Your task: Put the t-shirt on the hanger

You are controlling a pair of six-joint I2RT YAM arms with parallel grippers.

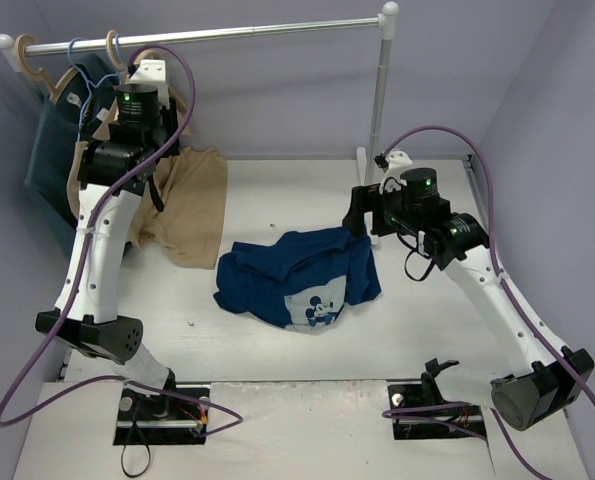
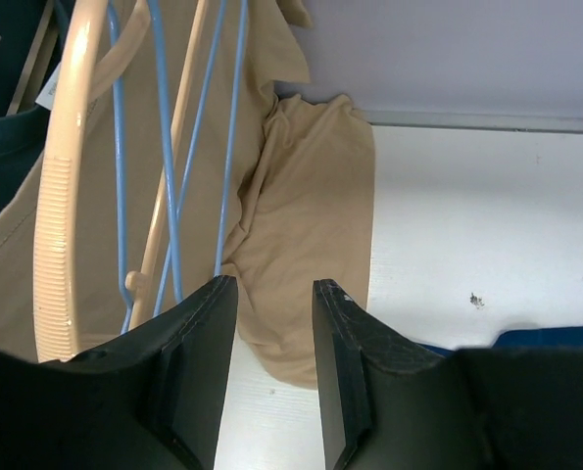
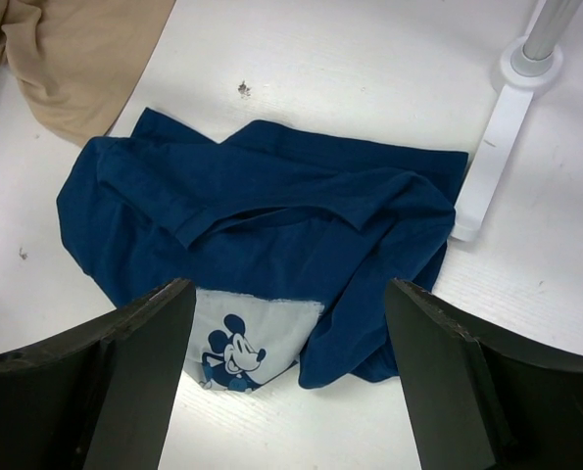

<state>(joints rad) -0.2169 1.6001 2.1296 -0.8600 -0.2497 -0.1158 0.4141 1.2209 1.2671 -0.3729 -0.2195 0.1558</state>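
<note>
The navy-blue t-shirt (image 1: 297,272) lies crumpled on the table's middle, its pale Mickey Mouse print (image 1: 315,310) facing up; it fills the right wrist view (image 3: 271,206). The thin light-blue hanger (image 1: 77,58) hangs on the rail at the back left. Its wires (image 2: 121,196) run just left of my left fingers. My left gripper (image 1: 162,140) is raised beside the hung garments; in the left wrist view (image 2: 276,289) it is open with nothing between the jaws. My right gripper (image 1: 362,215) hovers over the shirt's right edge, wide open and empty (image 3: 291,289).
A tan garment (image 1: 192,200) hangs from a thick tan plastic hanger (image 2: 56,196) and drapes onto the table left of the shirt. A dark teal garment (image 1: 52,150) hangs at the far left. The rail (image 1: 227,33) rests on a pole (image 1: 380,90) whose white foot (image 3: 494,147) touches the shirt's right edge.
</note>
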